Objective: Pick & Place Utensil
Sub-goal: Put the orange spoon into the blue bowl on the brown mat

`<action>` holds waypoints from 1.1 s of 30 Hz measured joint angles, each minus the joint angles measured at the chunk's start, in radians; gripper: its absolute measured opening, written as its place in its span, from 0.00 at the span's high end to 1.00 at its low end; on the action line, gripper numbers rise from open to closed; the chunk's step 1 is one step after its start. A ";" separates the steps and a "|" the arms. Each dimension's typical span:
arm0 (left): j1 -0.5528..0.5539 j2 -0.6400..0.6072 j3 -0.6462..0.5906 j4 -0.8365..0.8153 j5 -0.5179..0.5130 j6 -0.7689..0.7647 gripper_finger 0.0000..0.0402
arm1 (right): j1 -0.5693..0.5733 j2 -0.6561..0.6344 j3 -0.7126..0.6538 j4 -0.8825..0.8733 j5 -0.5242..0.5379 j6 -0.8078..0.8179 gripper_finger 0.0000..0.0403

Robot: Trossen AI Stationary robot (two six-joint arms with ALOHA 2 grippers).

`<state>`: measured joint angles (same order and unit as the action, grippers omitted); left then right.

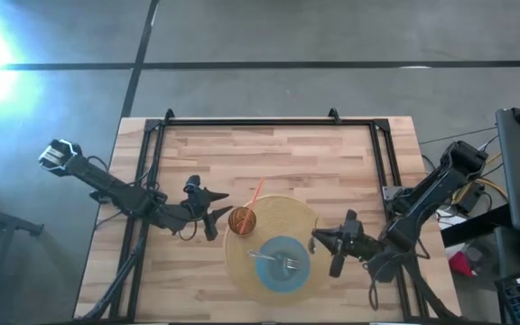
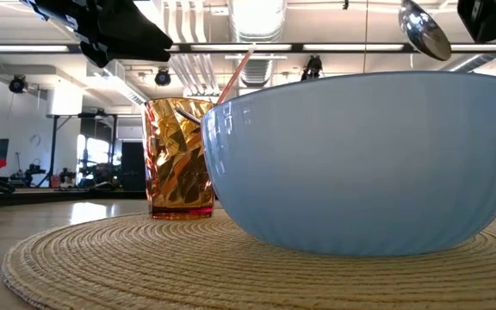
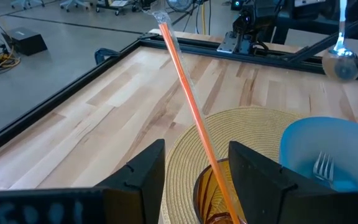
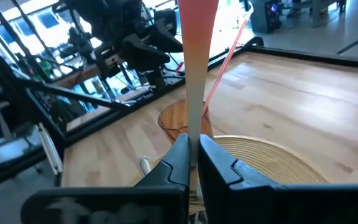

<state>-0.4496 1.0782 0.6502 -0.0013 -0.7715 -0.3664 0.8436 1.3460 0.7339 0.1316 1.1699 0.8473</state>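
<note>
The right gripper (image 1: 325,240) is closed narrowly on the handle of a spoon (image 3: 340,57), which is seen hanging bowl-down in the air, above and at about 3 o'clock of the blue bowl (image 1: 283,264) on the woven placemat (image 1: 287,215). The spoon is judged to be light, rigid and slick metal, best pinched on the flat of its handle, as is done here. A fork (image 1: 275,261) lies in the bowl. The right arm is reached in low from 3 o'clock. The left gripper (image 1: 220,209) is held open at 9 o'clock of the amber cup (image 1: 242,219), in which an orange straw (image 3: 191,99) stands.
</note>
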 joint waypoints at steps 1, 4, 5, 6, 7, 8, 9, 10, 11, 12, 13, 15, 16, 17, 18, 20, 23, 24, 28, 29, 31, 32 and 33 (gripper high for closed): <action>0.000 0.000 0.000 0.000 0.000 0.000 0.58 | 0.000 0.001 -0.011 0.021 0.000 0.006 0.97; 0.000 0.000 0.000 0.000 0.000 0.000 0.58 | -0.003 0.040 -0.036 0.127 0.008 -0.004 0.97; 0.000 0.000 0.000 0.000 0.000 0.000 0.58 | -0.004 0.062 -0.038 0.163 0.008 -0.023 0.97; 0.000 0.000 0.000 0.001 0.000 0.000 0.58 | -0.006 0.084 -0.038 0.209 0.007 -0.044 0.97; 0.000 0.000 0.000 -0.001 0.000 0.000 0.58 | -0.010 0.107 -0.033 0.242 0.007 -0.065 0.97; 0.000 0.000 0.000 -0.002 0.000 0.000 0.58 | -0.012 0.129 -0.026 0.261 0.008 -0.084 0.97; 0.000 0.000 0.000 0.000 0.000 0.000 0.58 | -0.014 0.149 -0.016 0.270 0.007 -0.095 0.97; 0.000 0.000 0.000 -0.001 0.000 0.000 0.58 | -0.017 0.165 -0.008 0.268 0.004 -0.096 0.97; 0.000 0.000 0.000 -0.001 0.000 0.000 0.58 | -0.021 0.177 0.000 0.268 0.004 -0.096 0.97; 0.000 0.000 0.000 0.000 0.000 0.000 0.58 | -0.026 0.190 0.010 0.271 0.004 -0.095 0.97; 0.000 0.000 -0.001 -0.001 0.001 0.000 0.58 | -0.030 0.201 0.018 0.275 0.004 -0.093 0.97; 0.000 0.000 -0.001 -0.001 0.000 -0.002 0.58 | -0.038 0.220 0.026 0.270 0.004 -0.091 0.97; 0.000 0.000 -0.001 -0.003 0.000 -0.002 0.58 | -0.044 0.229 0.032 0.270 0.001 -0.091 0.97; 0.000 0.000 -0.001 -0.006 0.000 -0.002 0.58 | -0.049 0.239 0.038 0.272 -0.002 -0.091 0.97; 0.000 0.000 -0.001 -0.007 0.000 -0.002 0.58 | -0.055 0.247 0.043 0.271 -0.002 -0.091 0.97; 0.000 0.000 -0.001 -0.011 0.000 -0.003 0.58 | -0.071 0.263 0.054 0.273 -0.016 -0.090 0.97; 0.000 0.000 -0.001 -0.017 0.000 -0.003 0.58 | -0.108 0.289 0.067 0.271 -0.094 -0.091 0.97; 0.000 0.000 -0.001 -0.017 0.001 -0.004 0.58 | -0.122 0.297 0.072 0.270 -0.127 -0.091 0.97; 0.000 0.000 -0.001 -0.017 0.000 -0.009 0.58 | -0.176 0.336 0.095 0.270 -0.248 -0.093 0.97; 0.000 0.000 -0.001 -0.018 0.001 -0.009 0.58 | -0.186 0.344 0.101 0.269 -0.268 -0.095 0.97; 0.000 0.000 -0.001 -0.019 0.001 -0.009 0.58 | -0.205 0.358 0.110 0.269 -0.315 -0.098 0.97; 0.000 0.000 -0.001 -0.019 0.001 -0.009 0.58 | -0.214 0.361 0.113 0.268 -0.342 -0.103 0.97; 0.000 0.000 -0.001 -0.020 0.001 -0.009 0.58 | -0.221 0.366 0.116 0.268 -0.369 -0.106 0.97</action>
<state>-0.4499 1.0782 0.6495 -0.0216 -0.7705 -0.3752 0.6222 1.7120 0.8497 0.3999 0.8009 0.7415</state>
